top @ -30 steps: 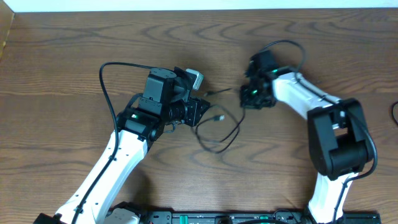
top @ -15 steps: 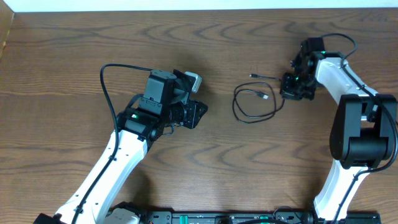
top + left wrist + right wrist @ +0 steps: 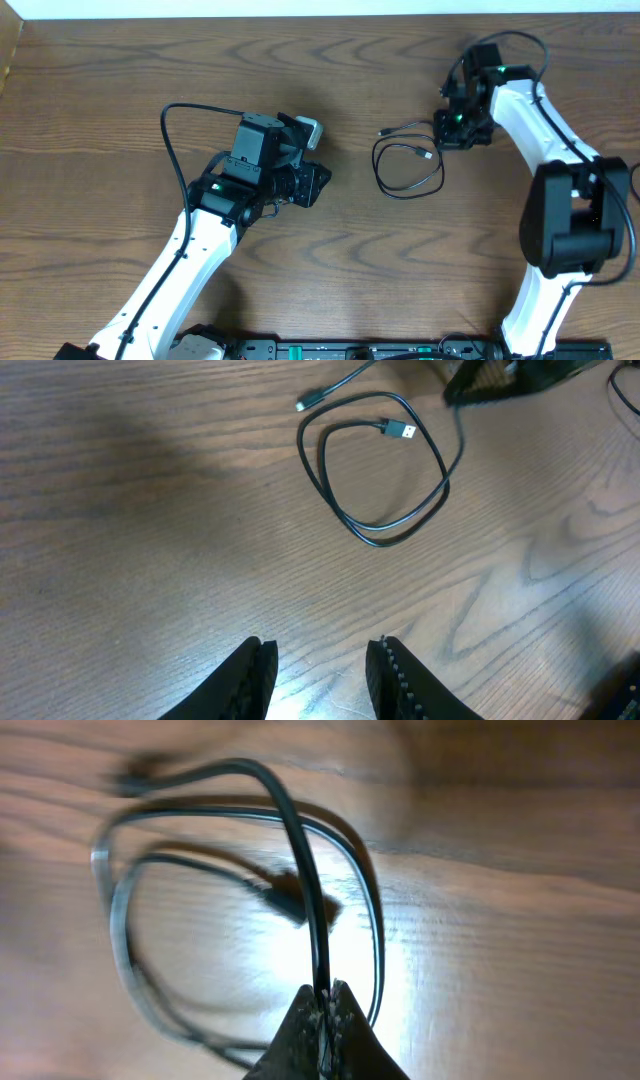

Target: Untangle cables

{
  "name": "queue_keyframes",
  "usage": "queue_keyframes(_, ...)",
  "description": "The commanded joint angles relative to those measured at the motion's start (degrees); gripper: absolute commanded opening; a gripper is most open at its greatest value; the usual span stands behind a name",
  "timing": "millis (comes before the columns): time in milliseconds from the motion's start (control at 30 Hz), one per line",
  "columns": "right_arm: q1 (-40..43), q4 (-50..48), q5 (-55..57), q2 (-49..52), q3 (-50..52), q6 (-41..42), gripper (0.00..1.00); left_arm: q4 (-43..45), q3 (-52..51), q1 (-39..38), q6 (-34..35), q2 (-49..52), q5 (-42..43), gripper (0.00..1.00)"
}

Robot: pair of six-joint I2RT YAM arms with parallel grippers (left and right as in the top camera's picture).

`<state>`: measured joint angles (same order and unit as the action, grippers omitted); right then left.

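The right gripper (image 3: 322,992) pinched the black cable (image 3: 308,890) looped just right of the worktop's (image 3: 100,80) middle, while the left gripper (image 3: 320,660) hung narrowly parted, empty.

right hand (image 3: 446,129) swung rightward, black cable (image 3: 375,540) dragged along

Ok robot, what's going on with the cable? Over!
Right gripper shut on black cable. Left gripper open, empty, well clear. Cable in loose loops. Nothing in the way.

Thin black cable (image 3: 308,890) lies loosely double-looped.
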<state>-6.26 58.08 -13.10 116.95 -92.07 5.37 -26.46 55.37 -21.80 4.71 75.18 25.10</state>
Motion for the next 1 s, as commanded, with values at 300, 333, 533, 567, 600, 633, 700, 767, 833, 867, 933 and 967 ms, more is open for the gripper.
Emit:
queue_keyframes(300,-0.3,6.6,-0.1,-16.2,-9.8,-1.4,0.01,-0.1,1.1,0.3,0.1,-0.7,-0.7,0.35)
queue_keyframes(333,-0.3,7.0,-0.1,-17.2,-10.6,-1.4,0.01,-0.1,1.1,0.3,0.1,-0.7,-0.7,0.35)
queue_keyframes(533,0.0,9.6,0.6,-22.8,-15.9,-1.3,0.01,-0.1,1.1,0.3,0.1,-0.7,-0.7,0.35)
queue_keyframes(567,0.2,10.4,0.9,-23.6,-17.2,-1.2,0.01,-0.1,1.1,0.3,0.1,-0.7,-0.7,0.35)
queue_keyframes(600,0.3,11.3,1.0,-24.3,-18.8,-1.2,0.01,-0.1,1.1,0.3,0.1,-0.7,-0.7,0.35)
queue_keyframes(633,0.5,12.4,1.0,-24.9,-20.2,-1.2,0.01,-0.1,1.1,0.3,0.1,-0.7,-0.7,0.35)
queue_keyframes(700,0.8,15.4,1.0,-26.3,-24.2,-1.2,0.01,-0.1,1.1,0.3,0.1,-0.7,-0.7,0.35)
queue_keyframes(767,1.0,17.4,1.2,-27.1,-27.4,-1.2,0.01,-0.1,1.1,0.3,0.1,-0.6,-0.7,0.35)
queue_keyframes(833,1.1,18.8,1.2,-27.8,-29.9,-1.2,0.01,-0.1,1.1,0.3,0.1,-0.7,-0.7,0.35)
queue_keyframes(867,1.1,19.4,1.2,-28.2,-31.3,-1.2,0.01,-0.1,1.1,0.3,0.1,-0.6,-0.7,0.35)
queue_keyframes(933,1.1,20.5,1.9,-28.5,-33.5,-1.2,0.01,-0.1,1.1,0.3,0.1,-0.7,-0.7,0.35)
queue_keyframes(967,1.1,21.1,2.2,-28.6,-34.6,-1.2,0.01,-0.1,1.1,0.3,0.1,-0.7,-0.7,0.35)
